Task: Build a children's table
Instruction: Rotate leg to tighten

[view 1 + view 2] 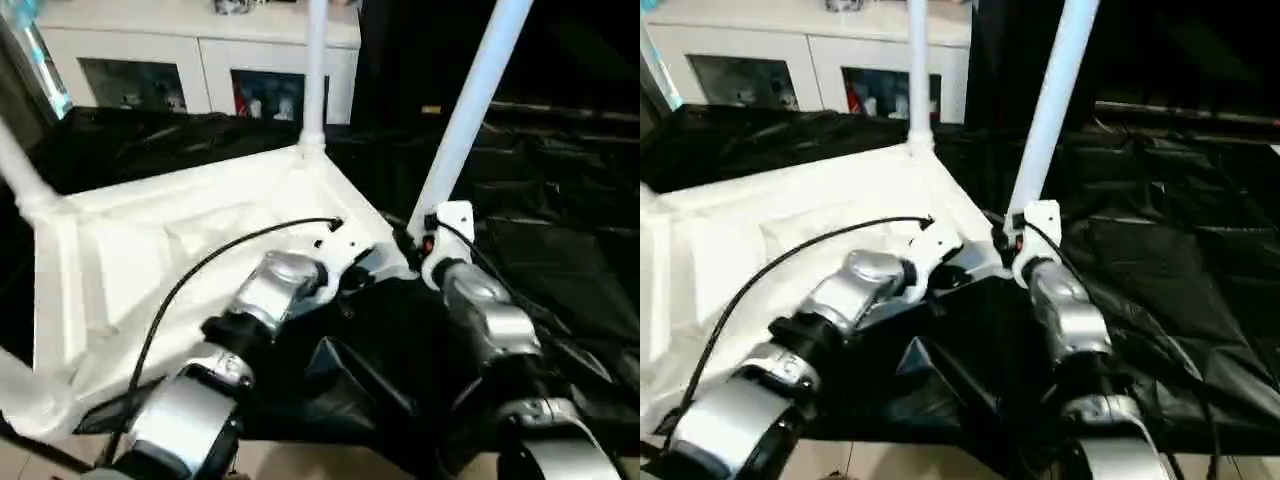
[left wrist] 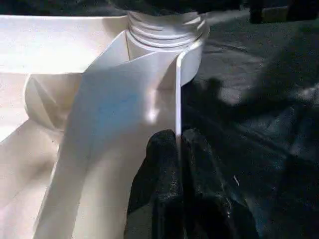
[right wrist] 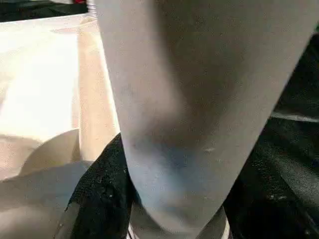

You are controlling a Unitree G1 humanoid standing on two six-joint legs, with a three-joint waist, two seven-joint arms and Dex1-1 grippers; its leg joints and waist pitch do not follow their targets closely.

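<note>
The left end effector (image 2: 177, 164) is pinching the thin side wall of the white tabletop (image 1: 180, 250), its two black fingers (image 2: 159, 174) pressed together on either side of that rim, just beside a round corner socket (image 2: 167, 30). The right end effector (image 3: 174, 209) is wrapping around the lower part of a tilted white leg (image 1: 470, 110); its black fingers (image 3: 99, 194) are sitting on either side of the tube, held apart by the tube's width.

The tabletop is lying upside down on the worktop (image 1: 560, 230), which is draped in black sheeting, with its ribbed underside facing up. Its near right corner is sitting between the two end effectors. The gripped leg is leaning up and to the right from that near corner, its base just beside the right wrist housing (image 1: 445, 235). A second leg (image 1: 316, 70) is standing upright in the far corner socket. A third leg (image 1: 20, 165) is rising at a slant from the far left corner.

A black cable (image 1: 200, 270) is arcing over the silver left forearm (image 1: 270, 290). Behind the worktop, a white cabinet (image 1: 190, 50) with glass doors is standing against the back.
</note>
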